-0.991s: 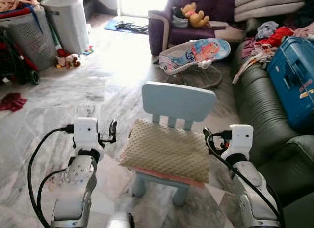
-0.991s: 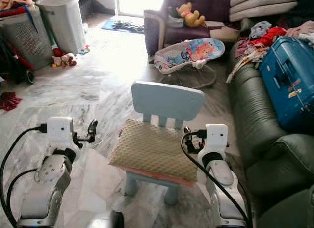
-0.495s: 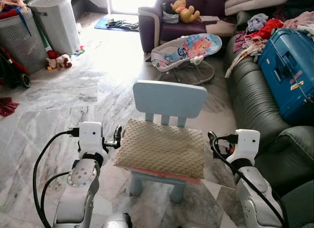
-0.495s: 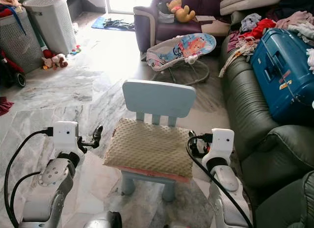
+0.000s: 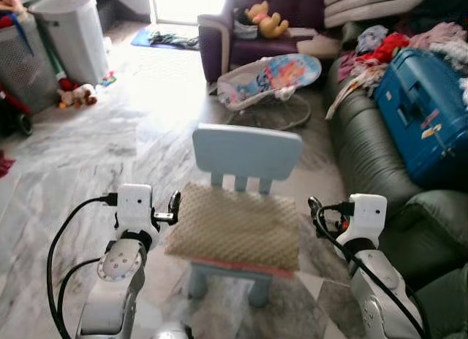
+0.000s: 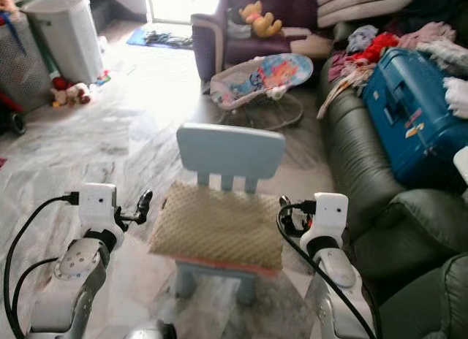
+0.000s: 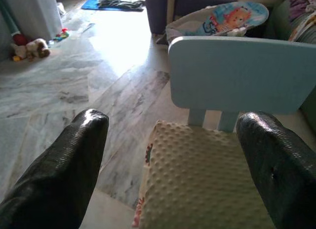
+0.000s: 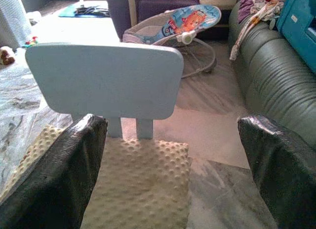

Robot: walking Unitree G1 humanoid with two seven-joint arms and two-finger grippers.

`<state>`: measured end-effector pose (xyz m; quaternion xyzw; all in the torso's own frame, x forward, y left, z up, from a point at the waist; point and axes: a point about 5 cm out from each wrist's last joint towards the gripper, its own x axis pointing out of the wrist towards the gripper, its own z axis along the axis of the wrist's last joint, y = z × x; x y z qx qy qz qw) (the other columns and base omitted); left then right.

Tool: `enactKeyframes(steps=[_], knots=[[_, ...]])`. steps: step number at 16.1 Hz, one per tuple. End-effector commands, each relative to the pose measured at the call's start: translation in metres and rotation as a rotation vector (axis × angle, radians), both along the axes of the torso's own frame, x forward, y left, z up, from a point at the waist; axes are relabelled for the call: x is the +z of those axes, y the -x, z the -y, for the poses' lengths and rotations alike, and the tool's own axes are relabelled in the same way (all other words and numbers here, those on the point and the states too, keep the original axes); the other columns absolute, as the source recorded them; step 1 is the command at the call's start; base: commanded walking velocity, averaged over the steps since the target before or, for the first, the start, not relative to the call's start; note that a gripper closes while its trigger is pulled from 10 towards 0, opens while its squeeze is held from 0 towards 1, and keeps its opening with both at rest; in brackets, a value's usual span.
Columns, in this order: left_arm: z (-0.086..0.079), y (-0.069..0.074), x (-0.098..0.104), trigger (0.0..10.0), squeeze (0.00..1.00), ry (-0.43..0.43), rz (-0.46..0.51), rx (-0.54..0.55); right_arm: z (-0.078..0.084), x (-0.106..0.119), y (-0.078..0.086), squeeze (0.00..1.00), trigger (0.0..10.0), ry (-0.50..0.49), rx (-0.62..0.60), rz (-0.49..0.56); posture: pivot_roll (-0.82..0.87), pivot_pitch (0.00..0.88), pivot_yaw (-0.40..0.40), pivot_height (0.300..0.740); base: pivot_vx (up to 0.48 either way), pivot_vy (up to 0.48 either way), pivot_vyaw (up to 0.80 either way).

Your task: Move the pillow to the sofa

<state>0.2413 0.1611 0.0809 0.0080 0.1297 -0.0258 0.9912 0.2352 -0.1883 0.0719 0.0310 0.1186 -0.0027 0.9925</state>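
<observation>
A beige dotted pillow (image 5: 234, 226) lies flat on the seat of a small light-blue chair (image 5: 246, 150). My left gripper (image 5: 174, 204) is open at the pillow's left edge, level with it. On the other side, my right gripper (image 5: 314, 208) is open just off the pillow's right edge. Both wrist views look over the pillow (image 7: 207, 184) (image 8: 140, 179) between wide-spread black fingers (image 7: 74, 160) (image 8: 276, 160), which hold nothing. The dark green leather sofa (image 5: 373, 160) runs along the right.
A blue suitcase (image 5: 431, 109) and loose clothes (image 5: 380, 50) lie on the sofa. A baby bouncer (image 5: 267, 76) sits behind the chair, before a purple armchair (image 5: 219, 39). Laundry baskets (image 5: 62, 32) stand far left. Marble floor (image 5: 88, 149) lies open to the left.
The whole view has shifted as the camera moved. My left gripper now sits closer to the pillow's left edge. Both grippers stay open; the pillow has not moved on the chair.
</observation>
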Motion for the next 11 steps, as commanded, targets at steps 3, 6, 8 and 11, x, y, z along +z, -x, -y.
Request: enactKeyframes(steps=[3, 6, 8, 11], knots=[[0.0019, -0.0004, 0.0019, 10.0, 0.0, -0.006, 0.002, -0.02, -0.0004, 0.0046, -0.0026, 0.0, 10.0, 0.004, 0.0, 0.015, -0.01, 0.038, -0.031, 0.74, 0.358, 0.0, 0.0], [0.0039, -0.0022, 0.0021, 10.0, 0.0, -0.005, 0.002, -0.029, 0.0012, 0.0047, -0.0034, 0.0, 10.0, 0.01, -0.004, 0.014, -0.01, 0.032, -0.033, 0.74, 0.284, 0.0, 0.0], [0.0042, -0.0028, 0.0022, 10.0, 0.0, -0.005, 0.003, -0.028, 0.0015, 0.0047, -0.0044, 0.0, 10.0, 0.013, -0.003, 0.015, -0.01, 0.028, -0.038, 0.74, 0.281, 0.0, 0.0], [0.0036, -0.0019, 0.0037, 10.0, 0.0, 0.007, 0.02, -0.012, 0.0004, 0.0056, -0.0079, 0.0, 10.0, 0.016, 0.01, 0.017, 0.0, 0.02, -0.046, 0.74, 0.189, 0.0, 0.0]])
